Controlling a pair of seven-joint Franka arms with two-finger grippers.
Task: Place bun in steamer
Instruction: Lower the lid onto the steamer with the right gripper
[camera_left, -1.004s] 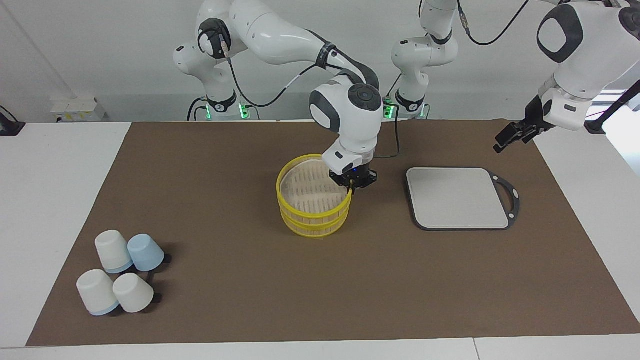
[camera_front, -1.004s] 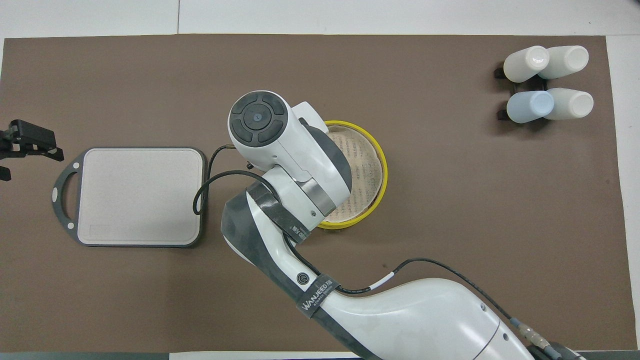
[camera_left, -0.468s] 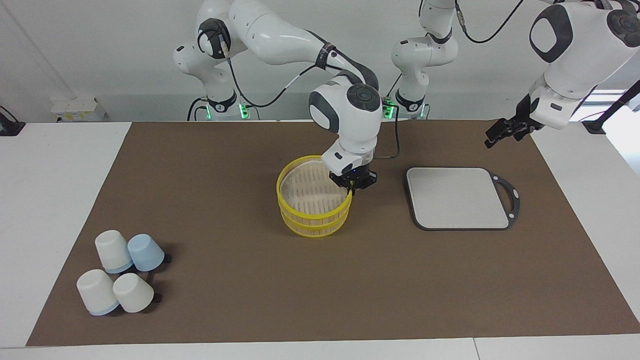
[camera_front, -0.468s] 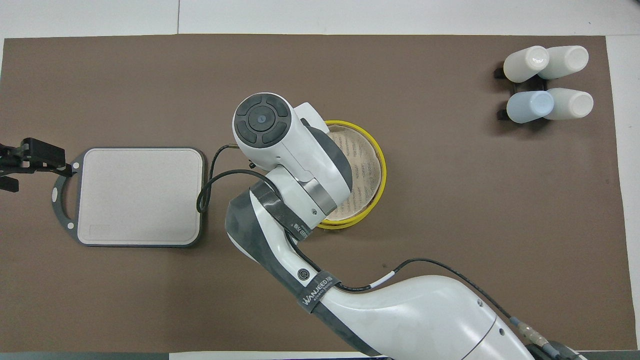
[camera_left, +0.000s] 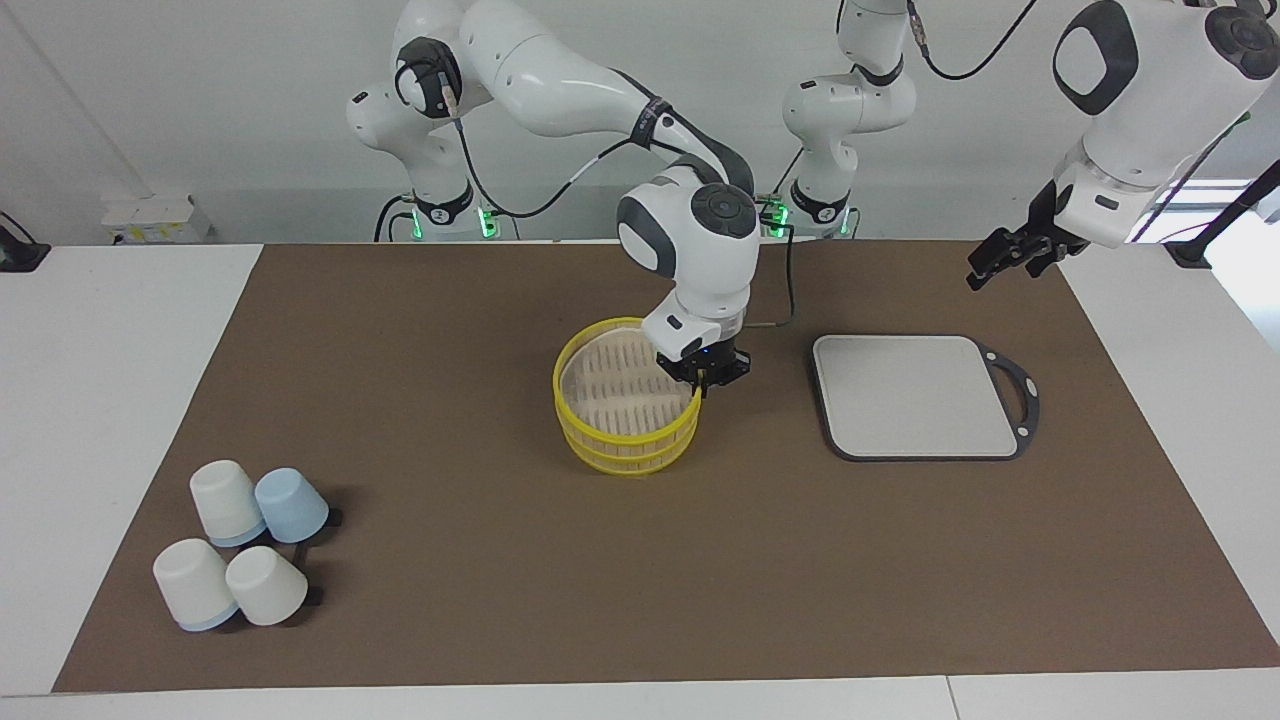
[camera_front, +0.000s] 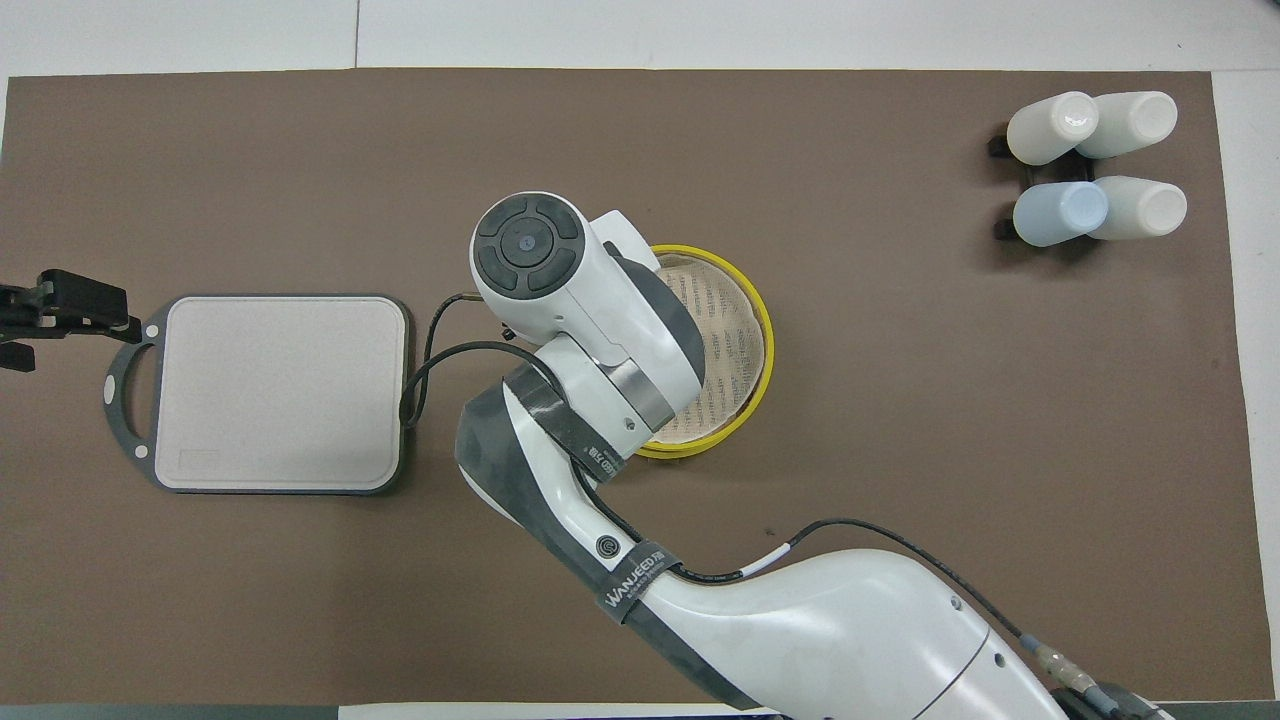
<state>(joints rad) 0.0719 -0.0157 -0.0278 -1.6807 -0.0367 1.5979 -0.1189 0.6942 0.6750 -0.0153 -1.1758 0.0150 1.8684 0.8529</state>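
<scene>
The steamer, a two-tier basket with yellow rims, stands at the middle of the brown mat, and the part of its slatted floor that shows is bare. My right gripper is shut on its top rim, at the side toward the left arm's end. From overhead the right arm's wrist covers that side of the basket. My left gripper hangs open and empty in the air, over the mat beside the board's handle. The bun is out of view.
A flat grey-white board with a dark rim lies beside the steamer toward the left arm's end. Several upturned cups sit in the mat's corner far from the robots, at the right arm's end.
The left gripper has drifted a little toward the board's handle and turned. The right wrist has shifted slightly while staying on the steamer's rim; the steamer has barely moved.
</scene>
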